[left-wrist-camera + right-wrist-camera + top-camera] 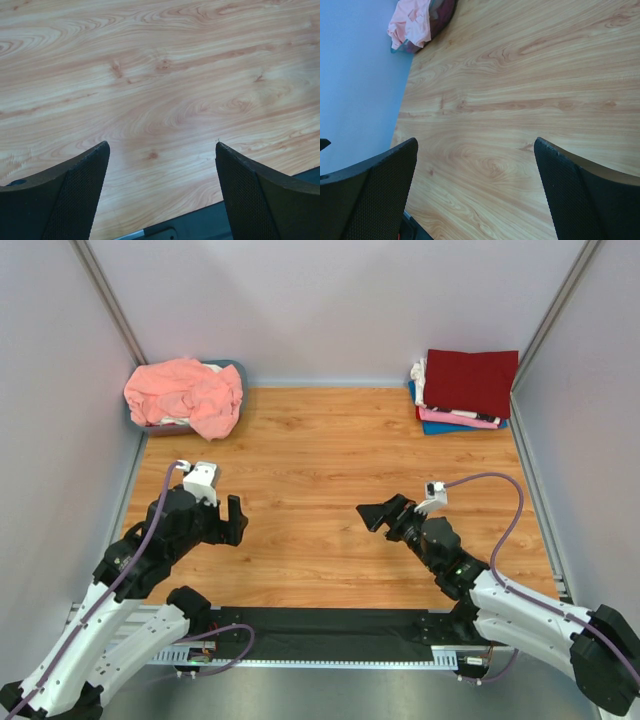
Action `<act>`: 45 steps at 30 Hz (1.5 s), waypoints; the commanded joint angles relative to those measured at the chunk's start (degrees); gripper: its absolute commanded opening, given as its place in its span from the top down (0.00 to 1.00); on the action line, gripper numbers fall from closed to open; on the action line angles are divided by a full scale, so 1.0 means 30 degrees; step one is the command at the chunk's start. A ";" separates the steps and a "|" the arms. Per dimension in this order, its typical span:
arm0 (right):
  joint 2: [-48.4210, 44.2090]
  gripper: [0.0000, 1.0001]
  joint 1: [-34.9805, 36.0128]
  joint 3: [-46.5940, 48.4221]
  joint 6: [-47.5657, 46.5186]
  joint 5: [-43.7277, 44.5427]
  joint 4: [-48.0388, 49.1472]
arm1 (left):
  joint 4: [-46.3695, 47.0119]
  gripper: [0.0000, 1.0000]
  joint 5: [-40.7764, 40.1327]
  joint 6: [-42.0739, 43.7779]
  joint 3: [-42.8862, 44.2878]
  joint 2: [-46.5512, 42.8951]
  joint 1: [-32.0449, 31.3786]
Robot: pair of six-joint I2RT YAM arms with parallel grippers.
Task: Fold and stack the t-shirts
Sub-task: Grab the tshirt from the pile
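A crumpled salmon-pink t-shirt (187,395) heaps over the basket (237,368) at the back left; it also shows in the right wrist view (412,22). A stack of folded t-shirts sits at the back right, a dark red one (471,381) on top, with pink (455,421), blue and white layers under it. My left gripper (233,522) is open and empty over bare wood at the near left (159,150). My right gripper (372,517) is open and empty over the near middle of the table (476,150).
The wooden table (330,470) is walled by grey panels at the left, back and right. A black strip (320,620) runs along the near edge by the arm bases.
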 commanded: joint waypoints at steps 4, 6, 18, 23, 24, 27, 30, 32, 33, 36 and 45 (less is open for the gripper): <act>0.1057 0.00 0.0008 0.1461 -0.0352 0.0001 0.0352 | -0.0391 0.07 -0.1189 -0.0401 0.0729 0.0377 -0.0083; 0.1293 0.00 0.0037 0.1255 -0.1054 -0.1223 0.1145 | -0.0625 0.03 -0.1860 -0.0519 0.0934 0.0523 -0.0112; 0.3665 0.00 0.0008 0.0931 -0.3078 -0.6092 0.3962 | -0.1594 0.05 -0.3299 0.0593 1.0273 1.2497 0.4102; 0.4339 0.00 0.0037 0.1019 -0.2932 -0.6680 0.4107 | -0.1157 0.02 -0.2456 0.0155 1.5160 1.8737 0.7413; 0.4456 0.00 0.0037 0.1019 -0.2903 -0.6943 0.4312 | -0.0864 0.02 -0.2074 0.0155 1.5695 1.9587 0.7736; 0.4896 0.00 0.0008 0.1106 -0.2815 -0.7413 0.4460 | -0.0772 0.13 -0.1602 0.0534 1.8212 2.3102 0.8704; 0.5219 0.00 0.0008 0.1282 -0.2785 -0.7736 0.4344 | -0.1680 0.24 -0.0931 0.0273 2.0822 2.6415 0.9553; 0.5365 0.00 0.0037 0.1341 -0.2786 -0.7853 0.4314 | -0.1449 0.25 -0.0200 0.0010 2.1325 2.7737 0.9935; 0.5366 0.00 0.0037 0.1370 -0.2785 -0.7854 0.4314 | -0.1244 0.25 0.0008 -0.0021 2.1296 2.8001 1.0255; 0.5424 0.00 0.0037 0.1371 -0.2756 -0.7970 0.4343 | -0.0307 0.16 0.0974 -0.0050 2.0683 2.8443 1.0755; 0.6564 0.00 0.0008 0.1809 -0.2756 -0.8818 0.4666 | 0.4323 0.04 0.3937 -0.0461 1.7779 2.8616 1.2016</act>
